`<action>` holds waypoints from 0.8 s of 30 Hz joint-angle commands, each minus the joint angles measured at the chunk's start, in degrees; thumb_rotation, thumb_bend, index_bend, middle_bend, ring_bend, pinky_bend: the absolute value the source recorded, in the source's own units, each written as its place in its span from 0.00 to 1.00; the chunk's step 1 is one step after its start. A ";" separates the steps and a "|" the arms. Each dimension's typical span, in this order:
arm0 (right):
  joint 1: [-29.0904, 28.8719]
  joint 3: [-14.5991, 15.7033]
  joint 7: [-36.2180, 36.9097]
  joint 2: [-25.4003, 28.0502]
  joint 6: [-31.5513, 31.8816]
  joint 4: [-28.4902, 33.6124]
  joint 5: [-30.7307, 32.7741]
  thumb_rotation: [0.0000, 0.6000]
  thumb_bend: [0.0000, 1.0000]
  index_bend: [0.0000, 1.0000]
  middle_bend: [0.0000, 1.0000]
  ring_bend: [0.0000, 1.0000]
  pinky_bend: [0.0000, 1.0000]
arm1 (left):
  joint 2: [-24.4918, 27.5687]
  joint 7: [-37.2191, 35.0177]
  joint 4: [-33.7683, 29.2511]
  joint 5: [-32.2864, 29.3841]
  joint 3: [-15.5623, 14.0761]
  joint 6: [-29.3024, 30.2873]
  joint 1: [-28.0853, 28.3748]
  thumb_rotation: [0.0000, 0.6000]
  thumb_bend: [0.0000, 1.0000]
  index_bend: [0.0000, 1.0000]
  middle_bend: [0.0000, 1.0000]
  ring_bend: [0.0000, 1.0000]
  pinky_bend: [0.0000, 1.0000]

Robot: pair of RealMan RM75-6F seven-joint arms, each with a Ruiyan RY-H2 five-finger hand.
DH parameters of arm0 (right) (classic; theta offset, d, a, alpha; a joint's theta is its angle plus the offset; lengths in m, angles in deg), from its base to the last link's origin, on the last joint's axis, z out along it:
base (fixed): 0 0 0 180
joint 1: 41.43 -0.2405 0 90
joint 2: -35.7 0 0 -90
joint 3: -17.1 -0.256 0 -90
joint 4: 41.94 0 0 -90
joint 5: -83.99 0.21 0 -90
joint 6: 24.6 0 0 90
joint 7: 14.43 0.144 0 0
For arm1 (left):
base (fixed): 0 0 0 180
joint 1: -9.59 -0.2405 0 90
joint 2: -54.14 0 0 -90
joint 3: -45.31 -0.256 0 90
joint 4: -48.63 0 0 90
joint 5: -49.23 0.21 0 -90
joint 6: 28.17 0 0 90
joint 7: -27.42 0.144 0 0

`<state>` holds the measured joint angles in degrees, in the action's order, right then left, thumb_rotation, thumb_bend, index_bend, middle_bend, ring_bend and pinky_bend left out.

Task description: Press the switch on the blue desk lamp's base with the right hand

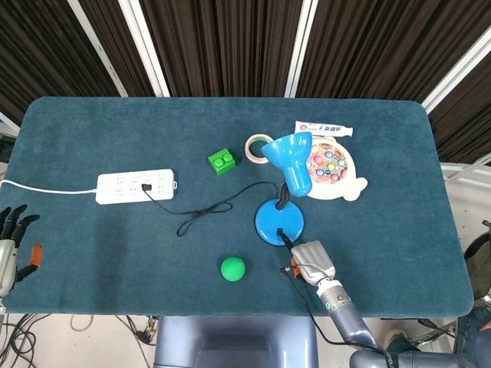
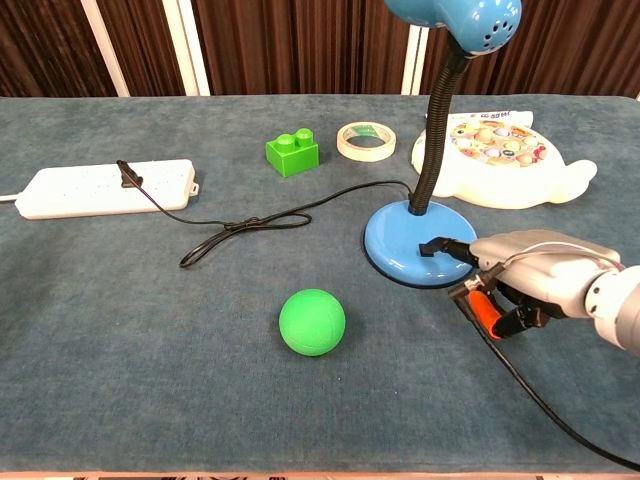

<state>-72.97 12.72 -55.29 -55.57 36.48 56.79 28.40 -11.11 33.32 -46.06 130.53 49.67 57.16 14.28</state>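
The blue desk lamp stands mid-table, its round base (image 1: 278,221) (image 2: 410,245) under a black gooseneck and blue shade (image 1: 294,159) (image 2: 455,20). My right hand (image 1: 309,262) (image 2: 530,275) lies just in front and right of the base, one black fingertip (image 2: 432,246) stretched out and touching the base's top near its middle; the other fingers are curled under. No switch can be made out under the fingertip. My left hand (image 1: 11,245) hangs off the table's left edge, fingers apart, holding nothing.
The lamp's black cord (image 1: 215,205) (image 2: 250,222) runs to a white power strip (image 1: 136,185) (image 2: 105,187). A green ball (image 1: 232,268) (image 2: 312,321) lies left of my right hand. Green brick (image 1: 222,161) (image 2: 292,153), tape roll (image 1: 258,147) (image 2: 365,141) and a fishing toy (image 1: 331,170) (image 2: 500,160) sit behind.
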 commanded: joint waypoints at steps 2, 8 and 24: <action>-0.37 0.43 -0.56 -0.07 -0.08 0.11 0.70 1.00 0.76 0.00 0.78 0.88 0.95 | 0.00 0.03 0.04 -0.08 0.06 0.04 0.00 1.00 0.49 0.21 0.06 0.00 0.00; -0.95 0.80 -1.47 -0.13 -0.03 0.11 1.93 1.00 0.76 0.00 0.78 0.88 0.96 | 0.04 0.07 -0.04 -0.45 0.17 -0.08 0.00 1.00 0.49 0.21 0.06 0.00 0.00; -2.63 2.58 -4.57 0.34 -0.06 1.70 5.35 1.00 0.76 0.10 0.78 0.88 1.00 | 0.12 0.13 -0.22 -0.56 0.15 -0.19 0.02 1.00 0.49 0.21 0.06 0.00 0.00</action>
<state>-75.41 15.27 -59.64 -55.20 36.42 58.41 33.45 -10.99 33.44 -46.29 129.97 49.82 56.97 14.30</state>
